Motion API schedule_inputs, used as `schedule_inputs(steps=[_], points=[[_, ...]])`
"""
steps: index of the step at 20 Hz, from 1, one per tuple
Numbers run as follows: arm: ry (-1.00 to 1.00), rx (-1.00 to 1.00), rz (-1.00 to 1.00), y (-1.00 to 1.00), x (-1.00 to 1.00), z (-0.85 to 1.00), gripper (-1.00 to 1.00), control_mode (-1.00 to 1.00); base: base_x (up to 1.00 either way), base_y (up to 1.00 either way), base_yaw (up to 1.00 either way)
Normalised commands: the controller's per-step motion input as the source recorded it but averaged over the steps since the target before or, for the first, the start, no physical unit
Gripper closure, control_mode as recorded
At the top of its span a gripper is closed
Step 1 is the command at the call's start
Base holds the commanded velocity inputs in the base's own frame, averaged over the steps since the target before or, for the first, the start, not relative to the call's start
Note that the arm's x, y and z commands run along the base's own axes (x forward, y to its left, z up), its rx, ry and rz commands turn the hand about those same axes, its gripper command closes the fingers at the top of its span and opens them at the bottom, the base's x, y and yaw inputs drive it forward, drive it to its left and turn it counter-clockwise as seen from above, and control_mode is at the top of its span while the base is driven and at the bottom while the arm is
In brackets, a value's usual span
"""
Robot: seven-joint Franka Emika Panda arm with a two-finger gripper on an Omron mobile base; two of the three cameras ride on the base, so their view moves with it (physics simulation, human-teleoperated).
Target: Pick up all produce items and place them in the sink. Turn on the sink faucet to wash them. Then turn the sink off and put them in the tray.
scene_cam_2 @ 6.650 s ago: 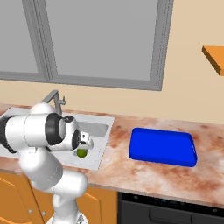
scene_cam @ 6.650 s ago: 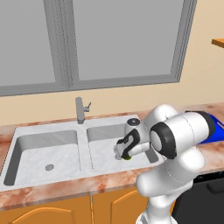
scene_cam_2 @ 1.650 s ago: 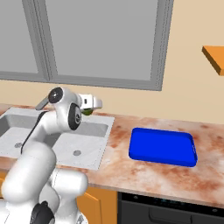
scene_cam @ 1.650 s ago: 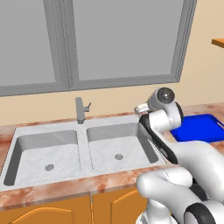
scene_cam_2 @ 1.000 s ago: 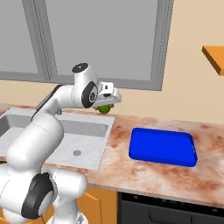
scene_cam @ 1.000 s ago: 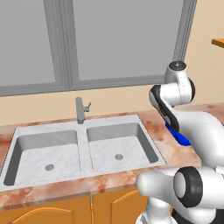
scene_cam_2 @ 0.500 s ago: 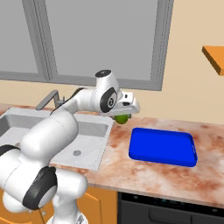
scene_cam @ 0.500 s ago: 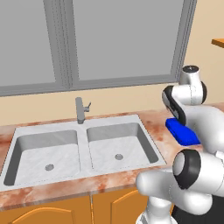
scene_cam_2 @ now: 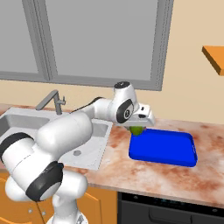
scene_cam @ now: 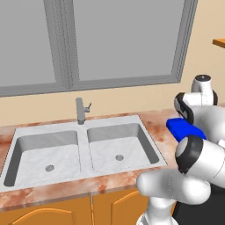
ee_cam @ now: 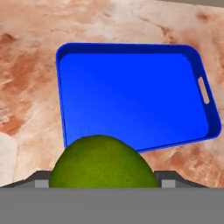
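The counter [scene_cam_2: 153, 170] under me is pinkish-brown stone, and it runs wide to both sides. The sink [scene_cam: 83, 149] is set into it, with two bowls side by side and a small round drain in each. The sink faucet [scene_cam: 81, 110] stands at the back between the bowls, upright, with its little lever sticking out to one side. My arm [scene_cam_2: 87, 113] reaches out from the sink side toward the tray [scene_cam_2: 164, 148]. The tray is bright blue and flat with a low rim, and it lies on the counter well apart from the sink. Its long side runs along the counter, and in my hand view I can see a small slot handle in one short end. There is bare counter all around the tray. My gripper [scene_cam_2: 138, 127] hangs above the tray's near corner, the one closest to the sink, and it is closed around the lime [ee_cam: 101, 162]. The lime is round and yellow-green, so I cannot tell which way it points. It sits right between my finger tips and is up in the air, not touching the tray. In my hand view the tray's blue floor lies just past the lime.
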Motion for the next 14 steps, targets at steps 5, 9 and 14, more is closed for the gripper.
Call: schedule_inputs(steps=[5,9,14], points=[[0.02,0.04,-0.04,-0.51,0.00,-0.34,1.00,-1.00,0.00,0.00,0.00],[0.00,0.05,0.00,-0.45,0.01,-0.31,1.00,-1.00,0.00,0.00,0.00],[0.00,0.05,0.00,-0.37,0.06,-0.27,1.00,-1.00,0.00,0.00,0.00]])
